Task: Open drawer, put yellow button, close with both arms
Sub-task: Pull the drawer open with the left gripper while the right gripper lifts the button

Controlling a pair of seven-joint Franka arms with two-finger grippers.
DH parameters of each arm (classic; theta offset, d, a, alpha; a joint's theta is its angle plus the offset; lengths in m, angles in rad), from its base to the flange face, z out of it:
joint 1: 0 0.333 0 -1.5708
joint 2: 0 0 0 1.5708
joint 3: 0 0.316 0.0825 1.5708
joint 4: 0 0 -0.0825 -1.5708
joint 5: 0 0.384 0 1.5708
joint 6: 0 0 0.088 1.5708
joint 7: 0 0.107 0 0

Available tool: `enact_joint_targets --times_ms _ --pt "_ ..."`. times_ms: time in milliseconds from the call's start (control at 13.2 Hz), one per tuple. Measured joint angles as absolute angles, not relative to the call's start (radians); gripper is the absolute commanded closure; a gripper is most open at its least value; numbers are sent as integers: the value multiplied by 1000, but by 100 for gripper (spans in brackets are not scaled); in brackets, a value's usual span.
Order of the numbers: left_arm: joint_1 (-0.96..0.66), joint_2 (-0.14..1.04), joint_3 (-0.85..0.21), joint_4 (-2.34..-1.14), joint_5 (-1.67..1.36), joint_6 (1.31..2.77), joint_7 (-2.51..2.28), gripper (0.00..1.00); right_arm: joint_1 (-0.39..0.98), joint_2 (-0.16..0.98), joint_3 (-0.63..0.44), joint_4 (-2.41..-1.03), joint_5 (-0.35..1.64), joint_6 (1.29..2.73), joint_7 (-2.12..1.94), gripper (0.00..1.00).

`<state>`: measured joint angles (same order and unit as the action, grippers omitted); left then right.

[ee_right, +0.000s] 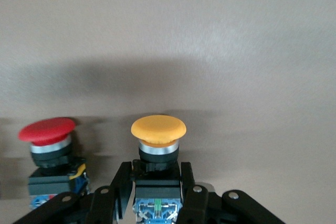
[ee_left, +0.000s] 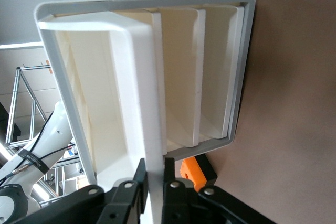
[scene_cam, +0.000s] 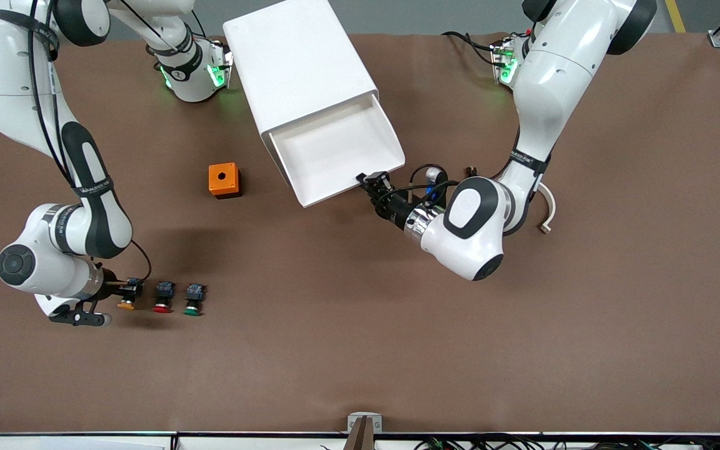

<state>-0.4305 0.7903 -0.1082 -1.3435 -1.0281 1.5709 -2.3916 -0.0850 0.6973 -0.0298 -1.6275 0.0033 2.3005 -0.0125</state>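
Drawer [scene_cam: 335,147]: pulled out, nothing visible inside.
Left gripper [ee_left: 155,182]: opening around drawer front lip.
Right gripper [ee_right: 155,190]: grasping yellow button [ee_right: 158,129].

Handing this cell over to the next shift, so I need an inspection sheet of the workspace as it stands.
Surface: brown table, no spills seen.
Job's things: drawer pulled open, nothing seen in it; yellow button in the right gripper beside the red button.
Clutter: green button, orange cube.
Grippers: left gripper opening at the drawer front; right gripper shut on the yellow button.
Cables: black leads run along both arms.
Surroundings: metal framing past the table's edge.
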Motion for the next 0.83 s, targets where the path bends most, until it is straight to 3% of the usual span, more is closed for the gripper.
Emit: enact_joint_targets --times_ms 151,453,830 --pt "-430 791 -108 -1341 -1028 1576 -2381 1 -81 656 -29 -1608 3 2246 -10 100" --pt "-413 791 -97 -1320 -965 1577 -2373 1 -35 515 -23 -1596 5 2031 139 100" --pt "-366 789 -84 -1266 -784 1574 -2353 1 118 360 -10 -1588 24 1779 547 99"
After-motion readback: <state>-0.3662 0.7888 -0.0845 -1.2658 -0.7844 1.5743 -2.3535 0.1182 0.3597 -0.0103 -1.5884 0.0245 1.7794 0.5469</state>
